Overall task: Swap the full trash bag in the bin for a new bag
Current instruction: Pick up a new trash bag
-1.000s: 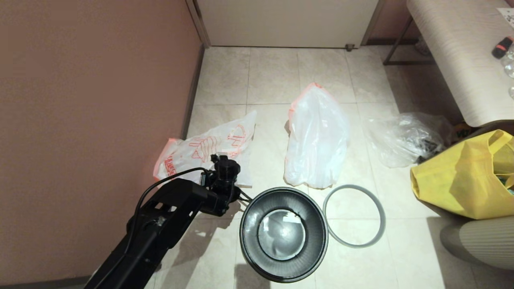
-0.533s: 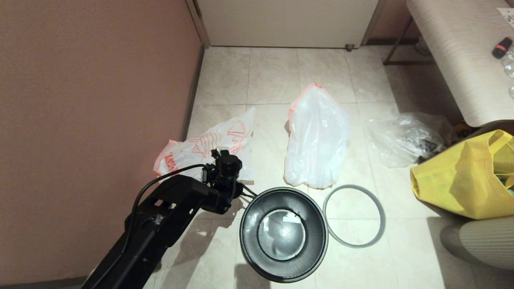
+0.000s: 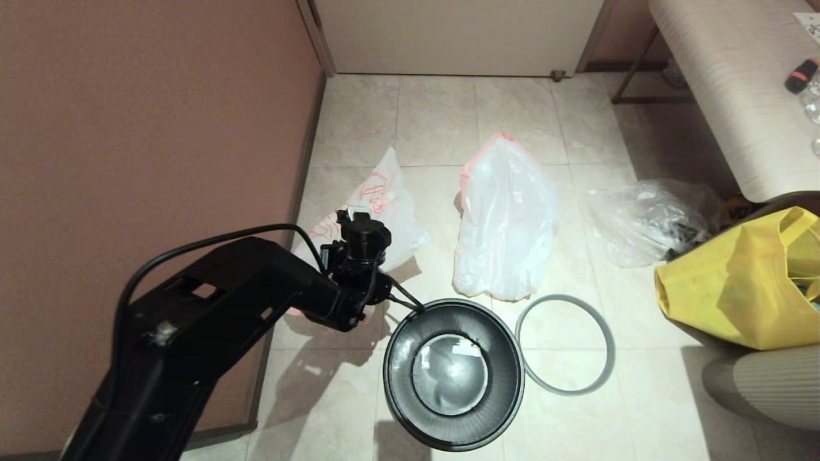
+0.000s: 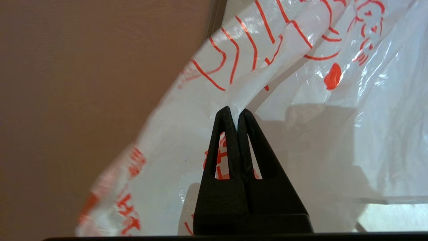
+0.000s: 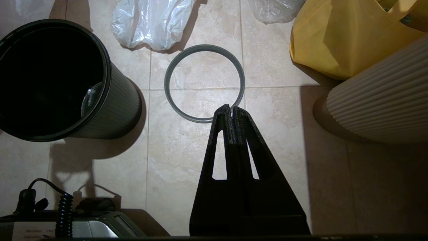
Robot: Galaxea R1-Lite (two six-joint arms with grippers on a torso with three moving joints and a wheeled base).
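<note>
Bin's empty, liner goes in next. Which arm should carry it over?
Probably left: the left gripper is shut on the new bag, lifted beside the bin. The right gripper is shut and empty.

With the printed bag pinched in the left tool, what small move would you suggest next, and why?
Probably carry the new bag rightward over the bin: the left tool is shut on it, and the bin stands unlined, its grey ring on the floor beside it.
</note>
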